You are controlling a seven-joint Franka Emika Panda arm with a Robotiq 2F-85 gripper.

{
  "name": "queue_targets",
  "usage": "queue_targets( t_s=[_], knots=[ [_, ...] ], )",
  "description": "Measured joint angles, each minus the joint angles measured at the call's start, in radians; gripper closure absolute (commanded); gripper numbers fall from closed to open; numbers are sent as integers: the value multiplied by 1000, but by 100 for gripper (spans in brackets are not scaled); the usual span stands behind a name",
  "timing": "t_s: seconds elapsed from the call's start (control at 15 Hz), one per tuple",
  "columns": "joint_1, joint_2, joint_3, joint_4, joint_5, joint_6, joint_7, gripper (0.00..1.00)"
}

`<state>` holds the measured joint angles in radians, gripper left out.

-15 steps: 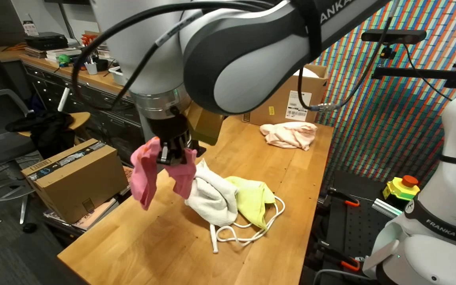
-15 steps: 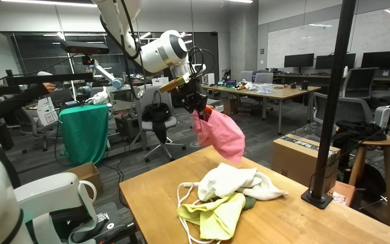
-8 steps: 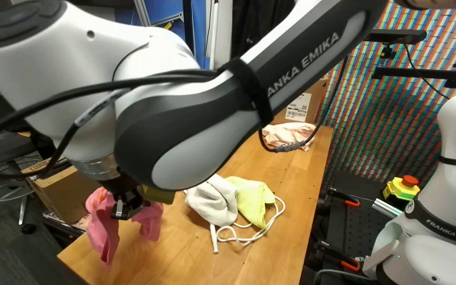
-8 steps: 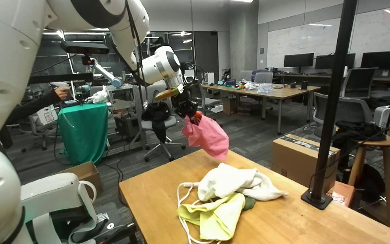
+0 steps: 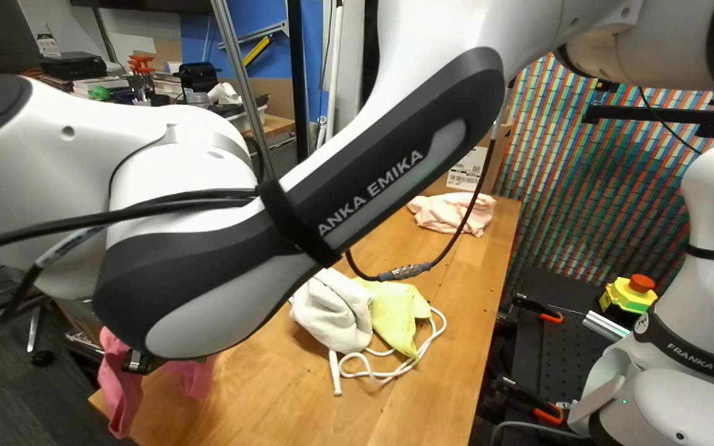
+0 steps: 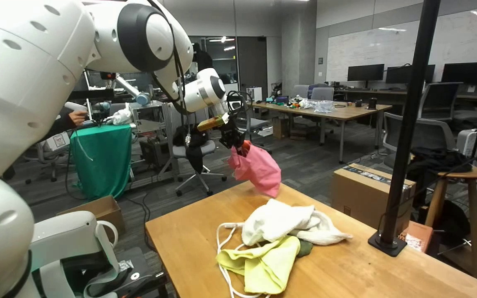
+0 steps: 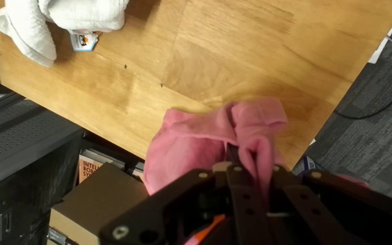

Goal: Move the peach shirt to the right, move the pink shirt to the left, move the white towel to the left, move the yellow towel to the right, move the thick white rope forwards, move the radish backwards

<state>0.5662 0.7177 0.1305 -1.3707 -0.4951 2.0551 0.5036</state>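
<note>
Grey chairs (image 6: 431, 132) stand before a whiteboard (image 6: 362, 49) on seemingly carpeted floor (image 6: 311, 167)

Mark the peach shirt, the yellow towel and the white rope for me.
Peach shirt (image 5: 439, 212): in an exterior view, on the middle of its crumpled cloth.
Yellow towel (image 6: 268, 265): in an exterior view, on its folded upper face.
White rope (image 5: 334, 374): in an exterior view, on its straight end.
</note>
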Motion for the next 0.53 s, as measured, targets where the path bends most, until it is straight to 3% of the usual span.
queue_targets(
  t_s=[0.07, 0.53],
  knots=[
    [8, 17, -13, 23, 0, 0, 4, 67],
    [31, 87, -55, 107, 23, -60, -8, 16]
  ],
)
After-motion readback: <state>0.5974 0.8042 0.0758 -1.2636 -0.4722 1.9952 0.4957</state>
